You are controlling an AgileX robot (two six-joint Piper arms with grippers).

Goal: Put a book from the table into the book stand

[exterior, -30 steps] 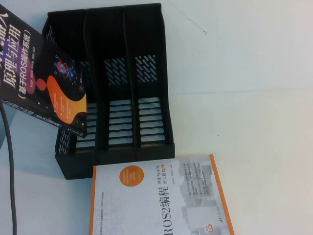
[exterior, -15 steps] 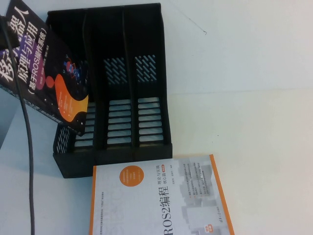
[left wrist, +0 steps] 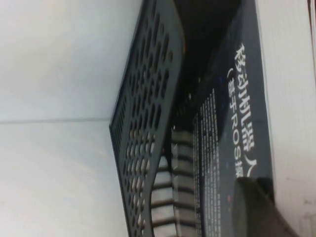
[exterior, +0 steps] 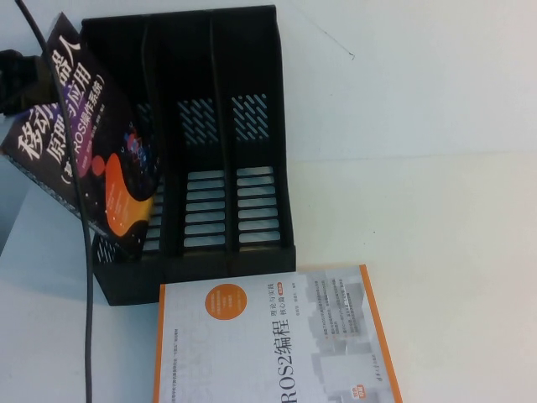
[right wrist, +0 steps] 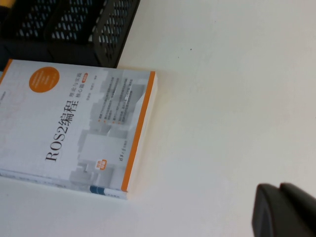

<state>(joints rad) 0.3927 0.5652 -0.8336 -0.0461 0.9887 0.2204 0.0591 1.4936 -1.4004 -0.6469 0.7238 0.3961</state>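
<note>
My left gripper (exterior: pixel 12 81) is at the far left edge of the high view, shut on the black book (exterior: pixel 94 147). The book has orange and purple shapes and a white Chinese title. It hangs tilted, its lower corner over the left slot of the black book stand (exterior: pixel 220 126). In the left wrist view one finger (left wrist: pixel 251 207) presses on the book's cover (left wrist: pixel 232 123), beside the stand's perforated side (left wrist: pixel 143 123). My right gripper (right wrist: pixel 289 210) is shut and empty above the bare table (right wrist: pixel 232 98). It is out of the high view.
A white book with an orange border (exterior: pixel 268 340) lies flat in front of the stand, and also shows in the right wrist view (right wrist: pixel 74 123). A dark cable (exterior: pixel 82 252) hangs down at the left. The white table (exterior: pixel 419 168) lies bare to the right of the stand.
My left gripper has carried the black book to the right and turned it more upright, so it now overlaps the stand's left slot. The cable swung right with it. Nothing else moved.
</note>
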